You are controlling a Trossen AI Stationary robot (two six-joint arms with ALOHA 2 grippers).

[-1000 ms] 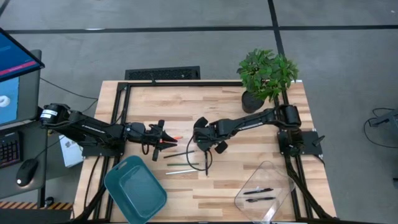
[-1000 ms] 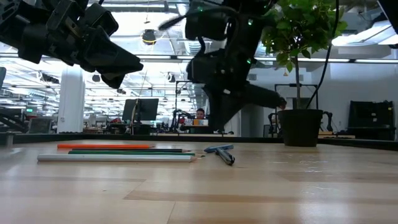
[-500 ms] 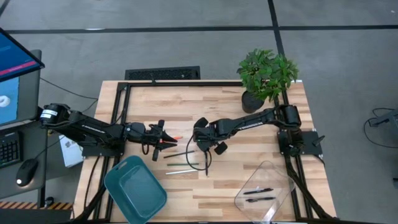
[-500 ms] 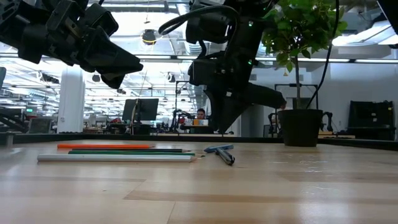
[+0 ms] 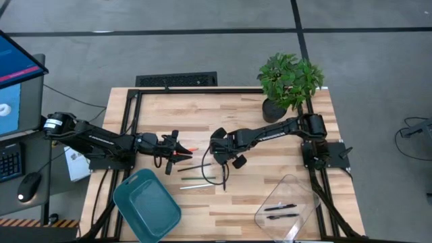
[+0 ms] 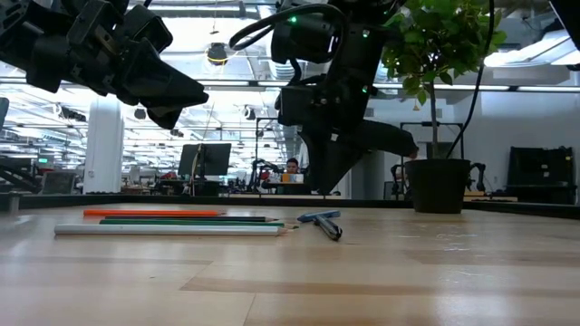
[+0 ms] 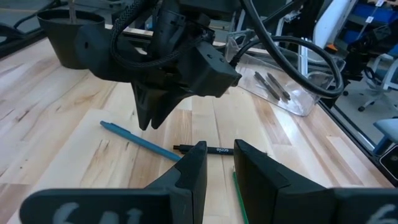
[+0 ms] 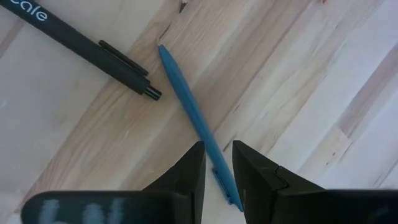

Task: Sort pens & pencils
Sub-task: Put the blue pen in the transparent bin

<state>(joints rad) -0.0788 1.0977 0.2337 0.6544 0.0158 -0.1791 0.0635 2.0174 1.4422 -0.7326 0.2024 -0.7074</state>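
env: robotics lab/open office | evid: desk monitor (image 6: 205,159), ceiling strip lights (image 6: 82,81), PC screen (image 5: 17,74) beside bench

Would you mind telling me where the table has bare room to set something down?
Bare wood lies between the plant pot and the left arm's frame, and between the teal bin and clear tray. The middle is crowded: pencils, pens, both grippers.
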